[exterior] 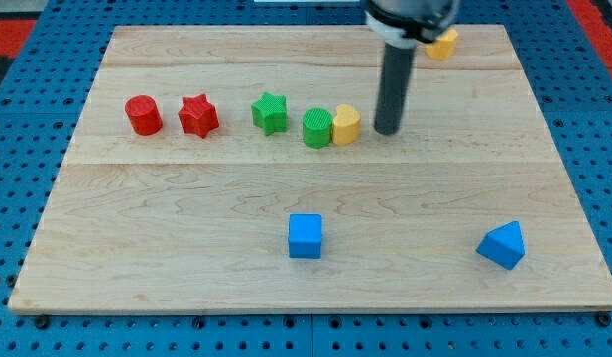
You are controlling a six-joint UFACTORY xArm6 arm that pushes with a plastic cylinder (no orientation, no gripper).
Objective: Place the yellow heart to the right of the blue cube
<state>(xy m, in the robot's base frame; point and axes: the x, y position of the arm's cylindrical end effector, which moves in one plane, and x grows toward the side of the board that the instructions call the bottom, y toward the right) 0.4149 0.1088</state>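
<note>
Bare dark rod, no pincer; my tip (387, 130) just right of yellow plastic heart (346, 125), which touches green cylinder (317, 128). Blue cube (306, 236) well below. Risk: leftward shove drags cylinder along.

1. Tip (388, 130) just right of yellow heart (346, 125); green cylinder (317, 128) touches heart's left.
2. Open board between heart and blue cube (306, 236).
3. Right of cube open up to blue prism (502, 245).

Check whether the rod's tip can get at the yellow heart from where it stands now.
Probably yes. My tip stands just to the view's right of the yellow heart, with bare board between them. The green cylinder touches the heart's far side, so a push toward the view's left would shove both.
</note>
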